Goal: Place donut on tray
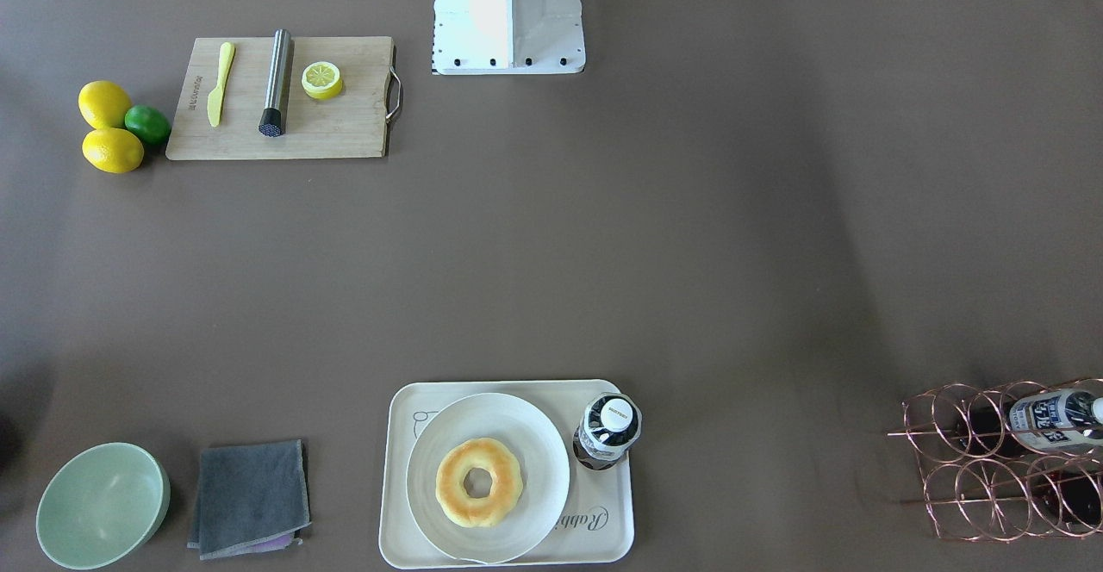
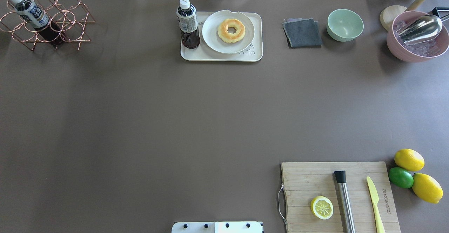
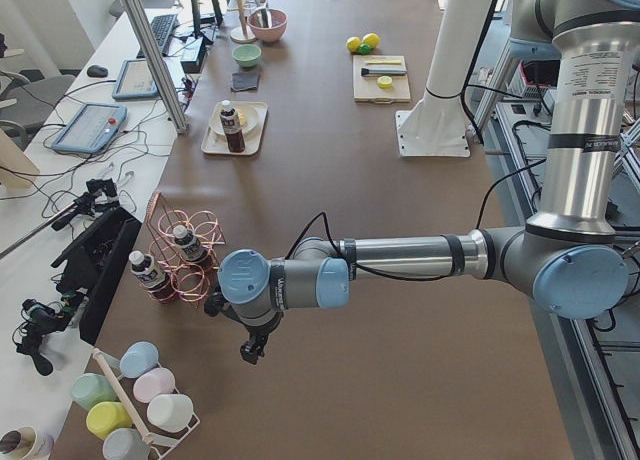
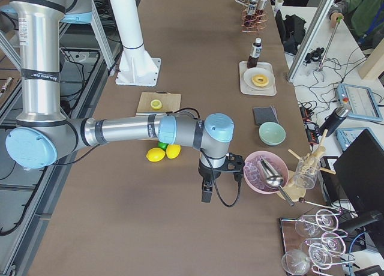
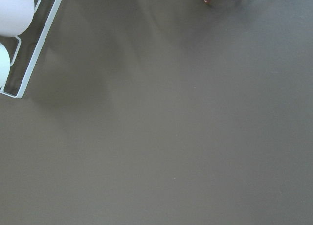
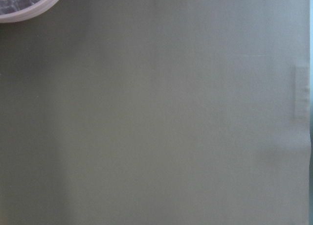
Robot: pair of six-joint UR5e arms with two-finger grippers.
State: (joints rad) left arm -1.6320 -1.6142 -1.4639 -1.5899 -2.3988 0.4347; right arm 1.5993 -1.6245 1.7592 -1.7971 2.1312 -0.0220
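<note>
The golden-yellow donut (image 1: 478, 481) lies on a round white plate (image 1: 539, 434), and the plate stands on the cream rabbit tray (image 1: 607, 537) at the table's far edge from the robot. Donut (image 2: 231, 30) and tray (image 2: 256, 55) also show in the overhead view. A dark drink bottle (image 1: 607, 428) stands upright on the tray beside the plate. My left gripper (image 3: 250, 352) hangs over bare table near the wire rack, far from the tray. My right gripper (image 4: 206, 195) hangs near the pink bowl. I cannot tell whether either gripper is open or shut.
A wooden cutting board (image 2: 308, 177) holds a half lemon, a steel muddler and a yellow knife, with two lemons and a lime (image 2: 401, 177) beside it. A grey cloth (image 2: 302, 33), a green bowl (image 2: 345, 24), a pink ice bowl (image 2: 417, 47) and a copper bottle rack (image 2: 45, 19) line the far edge.
</note>
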